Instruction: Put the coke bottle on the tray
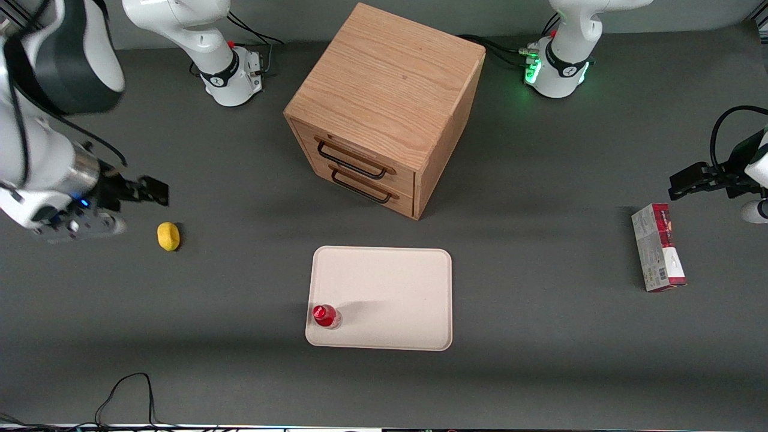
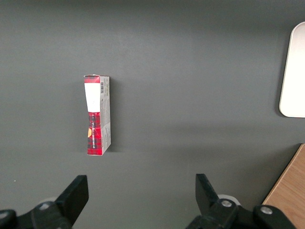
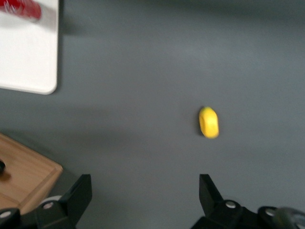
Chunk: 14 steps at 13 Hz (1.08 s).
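Note:
The coke bottle [image 1: 326, 315], small and red with a red cap, stands upright on the cream-beige tray [image 1: 390, 288], in the tray's corner nearest the front camera on the working arm's side. It also shows in the right wrist view [image 3: 21, 8] on the tray [image 3: 26, 52]. My right gripper [image 1: 150, 191] is open and empty. It hovers above the table toward the working arm's end, well away from the tray and close to a lemon. In the right wrist view the gripper [image 3: 145, 193] has only bare table between its fingers.
A yellow lemon [image 1: 168, 236] lies on the table just nearer the front camera than my gripper. A wooden drawer cabinet [image 1: 384, 108] stands farther from the camera than the tray. A red-and-grey carton [image 1: 658, 255] lies toward the parked arm's end.

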Available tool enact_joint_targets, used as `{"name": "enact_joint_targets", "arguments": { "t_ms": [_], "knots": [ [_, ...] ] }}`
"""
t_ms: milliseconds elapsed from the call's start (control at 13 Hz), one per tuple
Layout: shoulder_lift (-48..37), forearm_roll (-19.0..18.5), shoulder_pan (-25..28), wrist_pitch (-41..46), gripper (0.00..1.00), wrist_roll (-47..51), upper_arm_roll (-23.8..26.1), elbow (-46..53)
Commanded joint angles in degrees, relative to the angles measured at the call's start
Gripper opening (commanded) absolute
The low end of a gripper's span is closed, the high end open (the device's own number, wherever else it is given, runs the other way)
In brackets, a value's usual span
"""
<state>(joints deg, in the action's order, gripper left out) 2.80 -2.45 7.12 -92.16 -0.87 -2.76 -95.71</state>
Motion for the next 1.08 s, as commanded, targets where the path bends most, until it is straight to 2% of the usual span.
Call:
{"name": "enact_joint_targets", "arguments": {
  "t_ms": [0,154,308,692,846,1000],
  "knots": [
    [-3.7,1.1,-0.7,0.4,1.00,-3.7,-2.2,-2.6],
    [-3.3,1.7,2.4,0.8,1.00,-3.7,-3.8,-1.3],
    [-3.4,1.9,7.5,1.2,1.00,-3.8,-9.8,-0.4],
    [-3.9,2.0,7.1,4.3,1.00,-4.7,-9.8,0.3],
    [-3.9,2.7,7.0,4.5,1.00,-4.7,-9.8,0.5],
    [-3.9,5.0,7.5,6.7,1.00,-4.8,-9.8,2.3]
  ]
}}
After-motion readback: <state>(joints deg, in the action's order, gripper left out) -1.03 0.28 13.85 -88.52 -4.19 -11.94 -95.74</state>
